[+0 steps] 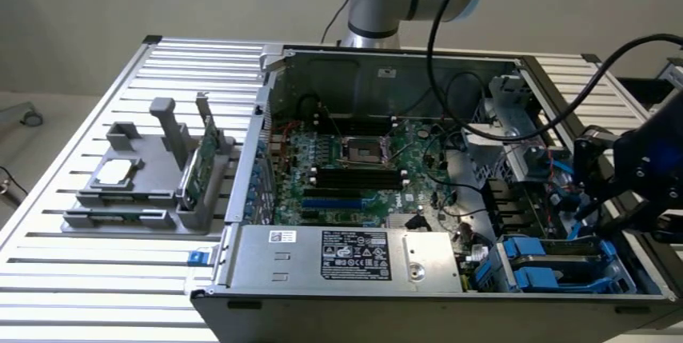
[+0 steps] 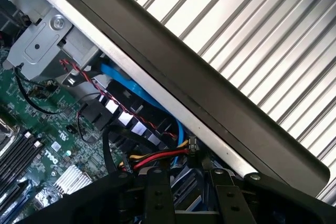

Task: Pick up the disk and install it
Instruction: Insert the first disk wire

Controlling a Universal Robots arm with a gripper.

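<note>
My gripper hangs over the exterior view's right side of the open computer case, above the drive bays. In the wrist view its two black fingers stand partway apart. A narrow blue and grey edge sits between them, which I take to be the disk held edge-on. In the exterior view the disk is a thin slab below the black gripper body, mostly hidden by it. Blue drive bay caddies lie just below and in front of it.
The case holds the green motherboard, a silver power supply at the front and loose red, yellow and blue cables near the bays. A grey tray on the exterior view's left carries a small silver chip and an upright green card. The table is ribbed metal.
</note>
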